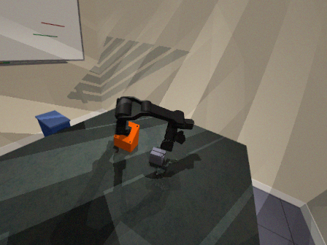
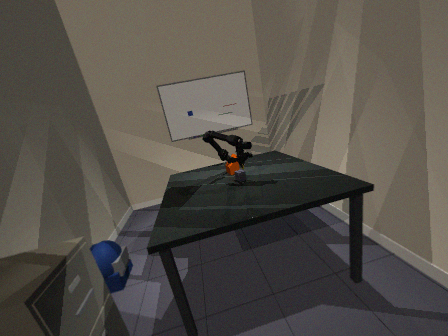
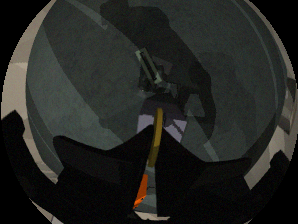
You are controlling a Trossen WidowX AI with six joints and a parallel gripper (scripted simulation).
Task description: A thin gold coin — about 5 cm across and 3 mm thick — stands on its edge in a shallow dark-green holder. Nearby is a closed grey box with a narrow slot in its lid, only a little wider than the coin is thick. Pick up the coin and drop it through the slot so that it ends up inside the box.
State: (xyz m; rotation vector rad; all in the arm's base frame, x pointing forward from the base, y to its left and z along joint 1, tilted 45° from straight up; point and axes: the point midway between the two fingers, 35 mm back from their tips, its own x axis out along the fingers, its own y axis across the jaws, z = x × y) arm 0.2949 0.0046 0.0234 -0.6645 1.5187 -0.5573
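Holding the coin (image 3: 156, 137) edge-on, the gripper (image 1: 173, 142) (image 2: 243, 164) (image 3: 154, 129) is closed on it, both fingers pressed to its faces.

Top view: black arm (image 1: 160, 111) (image 2: 225, 138) bends over from the orange base (image 1: 133, 145) (image 2: 230, 169), centre of frame. Gripper hangs at right of centre, just beside and above the grey box (image 1: 157, 157) (image 2: 240, 176) (image 3: 145, 123) as seen here. Coin not made out at this scale.

Exterior view: arm and box near mid-frame, on the dark table (image 1: 204, 208) (image 2: 260, 200) (image 3: 65, 95); gripper directly above the box in the picture. Coin too small to tell.

Wrist view: gold coin at lower centre, overlapping the box in the picture; contact cannot be judged. Green holder (image 3: 139, 53) upper centre, its slot without the coin.
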